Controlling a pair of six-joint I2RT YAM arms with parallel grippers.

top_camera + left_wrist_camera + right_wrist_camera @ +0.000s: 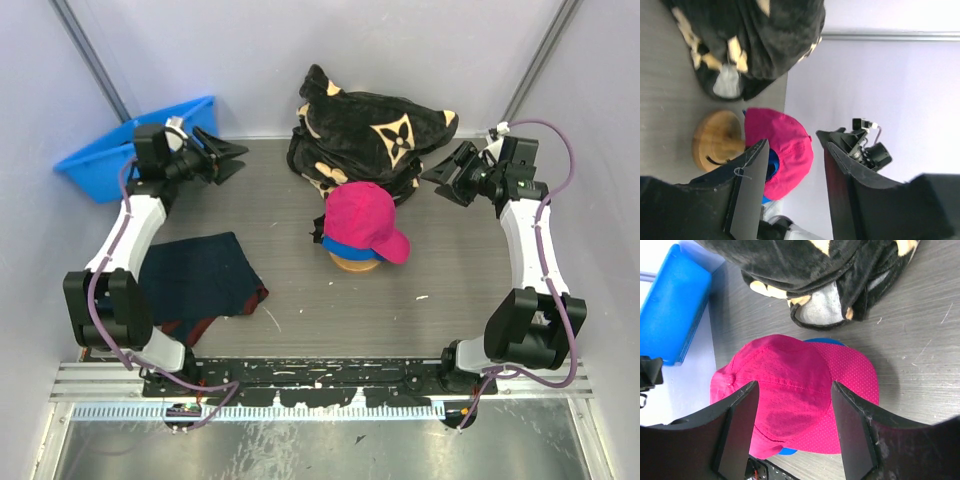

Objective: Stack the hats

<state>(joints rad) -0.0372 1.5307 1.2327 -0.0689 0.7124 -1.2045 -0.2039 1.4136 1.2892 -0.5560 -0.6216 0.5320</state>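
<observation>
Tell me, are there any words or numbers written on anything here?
No words or numbers can be read anywhere in these views.
black plush bundle: only tan flower shapes, no letters.
magenta cap: plain, no writing showing.
wooden stand: one small dark curved mark, not a readable letter.
blue bin: no label showing.

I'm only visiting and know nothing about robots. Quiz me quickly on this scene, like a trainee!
1. True or false: the magenta cap lies on top of the blue cap.
2. What do the caps sit on? A) metal bowl B) round wooden stand C) cardboard box
3. Fill in: the left tool and right tool are both ____, holding nothing.
Key: 1 true; 2 B; 3 open.
</observation>
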